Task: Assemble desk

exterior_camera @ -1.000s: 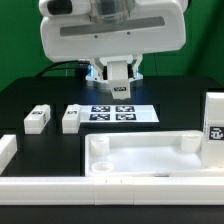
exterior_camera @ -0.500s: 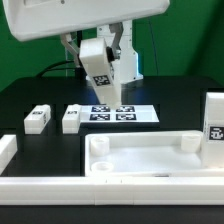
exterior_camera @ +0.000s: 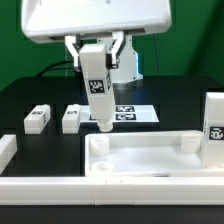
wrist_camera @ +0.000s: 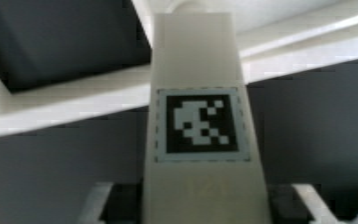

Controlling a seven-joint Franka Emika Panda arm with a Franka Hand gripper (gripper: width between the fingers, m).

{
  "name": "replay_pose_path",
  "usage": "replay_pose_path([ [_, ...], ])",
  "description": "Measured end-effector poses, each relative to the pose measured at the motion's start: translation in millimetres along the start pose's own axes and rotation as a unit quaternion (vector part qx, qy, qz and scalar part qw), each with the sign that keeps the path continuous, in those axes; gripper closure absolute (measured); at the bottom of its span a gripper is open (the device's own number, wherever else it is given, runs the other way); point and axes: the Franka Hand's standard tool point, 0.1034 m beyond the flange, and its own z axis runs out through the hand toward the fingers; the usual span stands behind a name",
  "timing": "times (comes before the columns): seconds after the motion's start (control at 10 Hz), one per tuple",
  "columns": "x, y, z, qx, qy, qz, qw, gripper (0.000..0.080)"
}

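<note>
Pincer [exterior_camera: 97, 50] closed on a tagged white desk leg [exterior_camera: 97, 88], held near upright with a slight tilt. I see its lower end by a corner of the desk panel [exterior_camera: 150, 139], which lies below the pincer on the black tabletop [exterior_camera: 30, 95]; I cannot confirm contact. A second leg [exterior_camera: 37, 118] and a third leg [exterior_camera: 72, 118] lie toward the exterior view's left of the pincer.

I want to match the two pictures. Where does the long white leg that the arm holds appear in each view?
Exterior view: the white leg hangs near the middle, slightly tilted, lower end by the desk panel's far rim.
Wrist view: the leg fills the middle, running lengthwise.
Shared landmark: the square tag on the leg.
</note>
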Motion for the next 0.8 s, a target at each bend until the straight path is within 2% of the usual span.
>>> replay_pose_path([
  [0.1,9.3,7.7,2.2,-0.017,0.05,-0.01,0.999,0.0508],
  [0.2,10.3,8.9,4.8,-0.022,0.065,-0.012,0.998,0.0508],
  [0.6,6.6,1.0,8.7,-0.016,0.051,-0.013,0.998,0.0508],
  [0.8,6.2,-0.7,17.5,-0.016,0.049,-0.015,0.999,0.0508],
])
